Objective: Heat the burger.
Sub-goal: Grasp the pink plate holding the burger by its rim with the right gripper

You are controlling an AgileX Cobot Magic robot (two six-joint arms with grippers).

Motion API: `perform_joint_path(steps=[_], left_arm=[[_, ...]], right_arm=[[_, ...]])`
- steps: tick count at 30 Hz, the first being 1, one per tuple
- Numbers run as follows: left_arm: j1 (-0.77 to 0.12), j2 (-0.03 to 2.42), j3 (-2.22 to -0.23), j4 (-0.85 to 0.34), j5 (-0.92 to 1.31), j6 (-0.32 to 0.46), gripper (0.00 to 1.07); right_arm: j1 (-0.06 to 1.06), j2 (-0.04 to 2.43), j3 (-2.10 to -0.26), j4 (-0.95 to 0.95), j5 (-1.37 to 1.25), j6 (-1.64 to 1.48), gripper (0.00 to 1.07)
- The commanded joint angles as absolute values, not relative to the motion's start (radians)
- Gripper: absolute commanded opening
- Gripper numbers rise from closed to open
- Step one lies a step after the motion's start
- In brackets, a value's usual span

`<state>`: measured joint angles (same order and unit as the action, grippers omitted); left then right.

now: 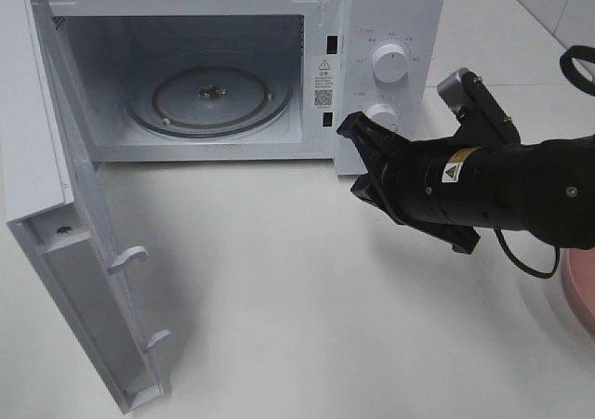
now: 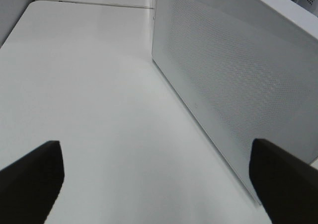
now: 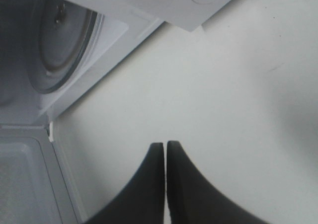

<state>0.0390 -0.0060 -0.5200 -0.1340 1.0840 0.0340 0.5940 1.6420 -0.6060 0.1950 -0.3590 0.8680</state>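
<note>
Well, start at your left. Your left claw shows only in its own wrist view: its two dark fingers are spread wide with bare white table between them. It holds nothing. The microwave's open door stands close beside it.

Next in the high view comes the microwave. Its door is swung fully open toward the near left, with two white latch hooks sticking out of its edge. The cooking cavity is the one container you can look into. It holds a round glass turntable lying flat on the floor, and nothing rests on the glass.

To the right of the cavity, the control panel carries two white dials, an upper dial and a lower dial. Your right claw hovers just in front of the microwave's lower right corner, near the lower dial. Its wrist view shows the fingers pressed together, pinching nothing, above the table.

At the far right edge you see a sliver of pink plate, and what lies on it is cut off. The burger shows in none of your views, so you cannot tell where it is.
</note>
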Motion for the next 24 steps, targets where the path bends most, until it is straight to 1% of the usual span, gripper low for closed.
perform_joint_path(steps=[1,6,8,11,13,20,24], left_arm=[[0.043,-0.021,-0.517,-0.140,1.068,0.036,0.93],[0.043,-0.021,-0.517,-0.140,1.068,0.036,0.93],[0.043,-0.021,-0.517,-0.140,1.068,0.036,0.93],[0.043,-0.021,-0.517,-0.140,1.068,0.036,0.93],[0.043,-0.021,-0.517,-0.140,1.068,0.036,0.93],[0.043,-0.021,-0.517,-0.140,1.068,0.036,0.93],[0.043,-0.021,-0.517,-0.140,1.068,0.036,0.93]], right_arm=[[0.597,1.611,-0.607,0.153,-0.301,0.813,0.00],[0.597,1.577,-0.611,0.129,-0.217,0.744,0.00],[0.597,1.565,-0.622,0.103,-0.138,0.692,0.00],[0.597,1.560,-0.626,0.094,-0.114,0.675,0.00],[0.597,1.545,-0.645,0.067,-0.023,0.606,0.00],[0.597,1.525,-0.670,0.065,0.127,0.459,0.01],[0.597,1.522,-0.684,0.065,0.257,0.370,0.03]])
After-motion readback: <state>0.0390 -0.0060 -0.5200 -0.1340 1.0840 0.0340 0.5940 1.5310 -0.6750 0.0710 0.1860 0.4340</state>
